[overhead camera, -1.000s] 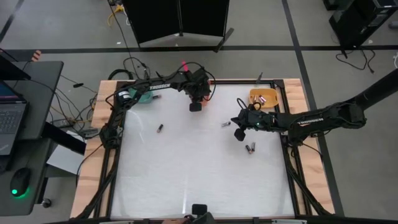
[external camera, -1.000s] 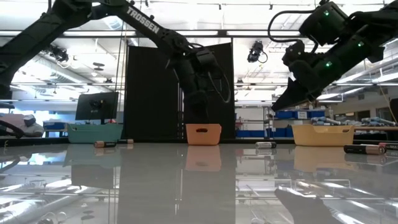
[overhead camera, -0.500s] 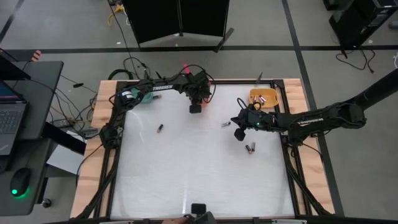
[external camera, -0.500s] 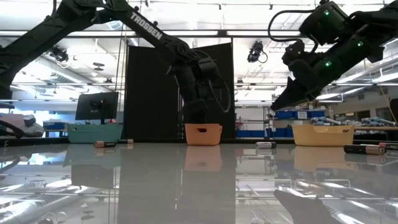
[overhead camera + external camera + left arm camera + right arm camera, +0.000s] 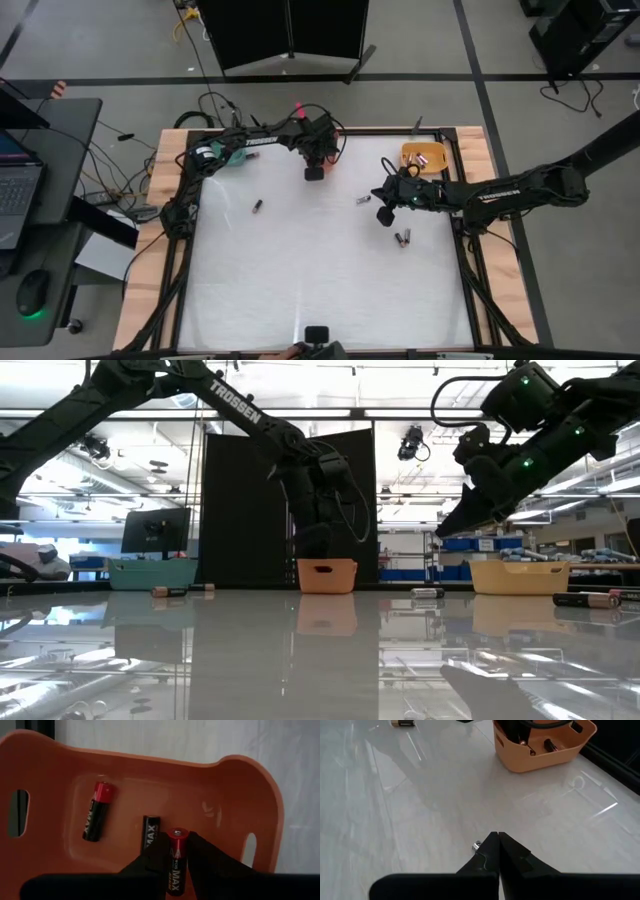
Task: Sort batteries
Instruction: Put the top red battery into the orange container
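My left gripper held a red-tipped battery upright, one finger pressed to each side of it. Directly under those fingertips lay the orange bin, and on its floor two more batteries: a dark one just beside the held cell and a red-ended one farther off toward the bin's slotted wall. Beyond the bin's far rim there was only the pale table.

My right gripper hung above the table with its fingers pinched together on nothing. A small silvery-ended battery lay on the surface just by its tips (apart from them, as far as I could see). Ahead of that gripper stood the same orange bin, with the left arm reaching down into it.

From overhead, a pair of batteries lay on the near side of the right gripper, a loose battery lay well off past the left gripper's side, and the yellow bin sat behind my right arm at the table's far edge.
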Controlling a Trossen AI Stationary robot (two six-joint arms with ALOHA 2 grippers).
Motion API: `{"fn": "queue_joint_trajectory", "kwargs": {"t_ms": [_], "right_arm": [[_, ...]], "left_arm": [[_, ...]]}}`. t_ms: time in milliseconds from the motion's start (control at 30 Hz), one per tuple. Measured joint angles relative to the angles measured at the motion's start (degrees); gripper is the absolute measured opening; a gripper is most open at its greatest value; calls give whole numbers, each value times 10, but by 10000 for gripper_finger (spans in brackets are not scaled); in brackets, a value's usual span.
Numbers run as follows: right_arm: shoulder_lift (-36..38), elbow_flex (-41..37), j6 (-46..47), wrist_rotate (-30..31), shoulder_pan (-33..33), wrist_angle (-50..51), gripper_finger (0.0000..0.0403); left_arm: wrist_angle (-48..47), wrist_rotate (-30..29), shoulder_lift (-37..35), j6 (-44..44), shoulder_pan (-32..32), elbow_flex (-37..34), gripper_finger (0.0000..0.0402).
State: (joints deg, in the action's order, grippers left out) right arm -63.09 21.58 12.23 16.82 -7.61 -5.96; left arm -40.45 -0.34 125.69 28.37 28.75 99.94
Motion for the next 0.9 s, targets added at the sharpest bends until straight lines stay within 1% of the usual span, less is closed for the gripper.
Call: {"fn": "queue_joint_trajectory", "kwargs": {"t_ms": [167, 267, 533, 633, 800, 900], "right_arm": [[0, 0, -4, 0, 0, 0, 13], [0, 0, -4, 0, 0, 0, 16], [0, 0, 11, 0, 0, 0, 19], [0, 0, 11, 0, 0, 0, 19], [0, 0, 11, 0, 0, 0, 25], [0, 0, 11, 0, 0, 0, 28]], "left_arm": [[-6, 0, -1, -3, 0, 0, 72], [-29, -1, -1, -3, -1, 13, 73], [-38, -15, -11, -3, -12, 40, 76], [-52, -15, -11, -3, -15, 47, 93], [-73, -14, -11, -3, -14, 47, 139], [-75, -15, -11, -2, -14, 47, 157]]}}
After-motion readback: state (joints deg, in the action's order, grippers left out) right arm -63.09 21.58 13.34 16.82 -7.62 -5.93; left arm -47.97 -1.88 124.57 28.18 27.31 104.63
